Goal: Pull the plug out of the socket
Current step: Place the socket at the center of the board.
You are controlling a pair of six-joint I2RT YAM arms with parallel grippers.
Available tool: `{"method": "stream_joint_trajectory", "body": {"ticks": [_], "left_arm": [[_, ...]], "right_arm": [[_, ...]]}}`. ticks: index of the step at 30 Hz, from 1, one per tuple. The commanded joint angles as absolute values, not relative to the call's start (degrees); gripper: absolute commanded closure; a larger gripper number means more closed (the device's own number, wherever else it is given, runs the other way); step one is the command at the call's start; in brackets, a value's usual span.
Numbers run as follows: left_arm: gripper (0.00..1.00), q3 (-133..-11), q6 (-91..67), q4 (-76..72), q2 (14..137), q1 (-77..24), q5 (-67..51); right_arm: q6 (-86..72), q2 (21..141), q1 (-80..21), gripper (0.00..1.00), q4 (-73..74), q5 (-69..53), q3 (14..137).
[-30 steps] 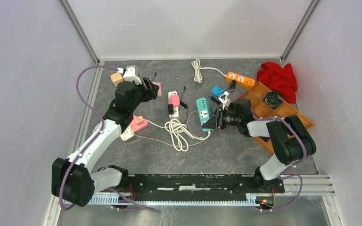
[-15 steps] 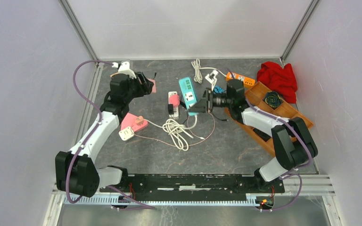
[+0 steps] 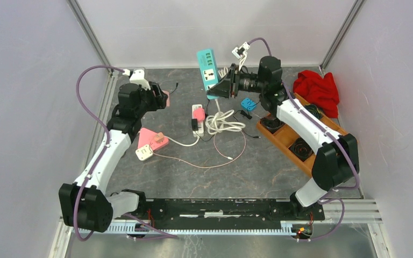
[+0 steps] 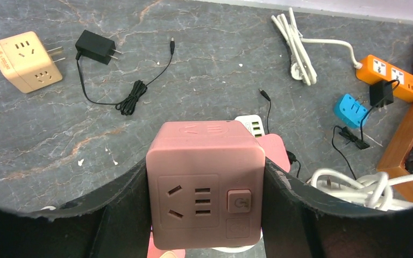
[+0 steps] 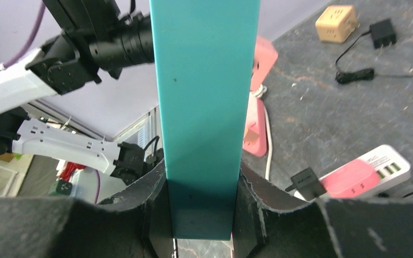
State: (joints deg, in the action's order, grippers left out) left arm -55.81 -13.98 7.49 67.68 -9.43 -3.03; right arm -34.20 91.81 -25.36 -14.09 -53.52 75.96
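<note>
Clamping a teal rectangular plastic power strip (image 3: pixel 207 63) narrowly in the right hand (image 3: pixel 219 88), high over the middle of the far edge of the desk (image 3: pixel 279 177), keeping its long axis nearly upright and trailing a white coiled cord (image 3: pixel 223 121) from its lower end. Gripping a pink plastic cube socket (image 4: pixel 204 188) in the left hand (image 3: pixel 160 100), half-spread around it, near the far-left corner. Sitting well apart, strip rightward of the left hand. Counting two hands, two held sockets, one cord. Showing no plug on visible faces; cannot tell elsewhere.
</note>
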Motion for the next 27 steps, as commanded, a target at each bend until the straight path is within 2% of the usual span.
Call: {"method": "stream_joint_trajectory", "body": {"ticks": [1, 6, 13, 27], "left_arm": [[0.98, -55.22, -10.34, 5.55, 65.28, -9.14, -1.94], [0.98, -54.68, -9.79, 5.53, 63.45, -9.14, -1.31], [0.98, -54.51, -9.41, 5.71, 62.45, -9.19, -0.98], [0.98, -54.67, -9.32, 5.72, 61.46, -9.14, -2.26]], "right_arm": [[-30.63, 90.25, -24.48, 1.0, -14.09, -50.32, 86.64], [-27.95, 93.4, -20.76, 1.0, -10.8, -44.46, 95.66], [-15.97, 105.07, -18.57, 1.0, -1.9, -33.79, 110.38], [-12.48, 121.82, -14.11, 0.98, -3.0, -25.82, 105.93]]}}
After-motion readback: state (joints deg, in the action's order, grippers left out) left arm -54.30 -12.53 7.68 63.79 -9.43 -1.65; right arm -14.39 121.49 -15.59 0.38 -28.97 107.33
